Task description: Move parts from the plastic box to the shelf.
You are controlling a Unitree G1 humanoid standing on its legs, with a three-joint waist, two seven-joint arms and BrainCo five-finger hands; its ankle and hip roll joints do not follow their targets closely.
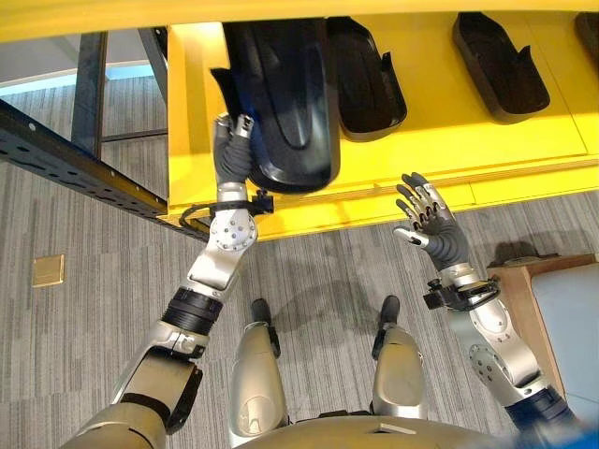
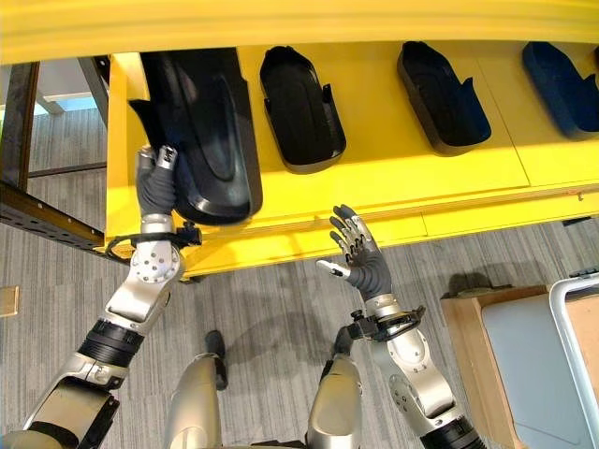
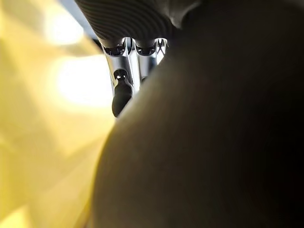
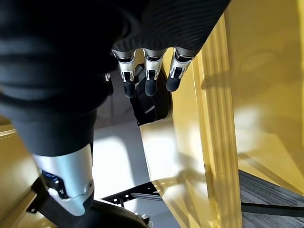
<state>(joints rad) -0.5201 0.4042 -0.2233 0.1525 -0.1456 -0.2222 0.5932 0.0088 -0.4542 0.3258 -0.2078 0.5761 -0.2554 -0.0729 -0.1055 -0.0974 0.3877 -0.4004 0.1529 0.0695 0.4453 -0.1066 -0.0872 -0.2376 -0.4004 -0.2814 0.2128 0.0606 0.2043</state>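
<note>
A large black moulded part (image 1: 285,103) is held above the left end of the yellow shelf (image 1: 468,150), its near end hanging over the front edge. My left hand (image 1: 232,154) grips the part by its left side, under a flap of it. In the left wrist view the dark part (image 3: 213,142) covers most of the hand. My right hand (image 1: 432,224) is raised in front of the shelf's edge, open with fingers spread, holding nothing. The right wrist view looks past its straight fingers (image 4: 149,80) to the black part (image 4: 149,107).
Other black parts (image 2: 299,108) (image 2: 442,98) and a dark blue one (image 2: 562,79) lie in a row on the shelf. A black steel rack beam (image 1: 65,159) runs at the left. A wooden stand (image 1: 519,281) with a pale box (image 2: 576,346) is at the right.
</note>
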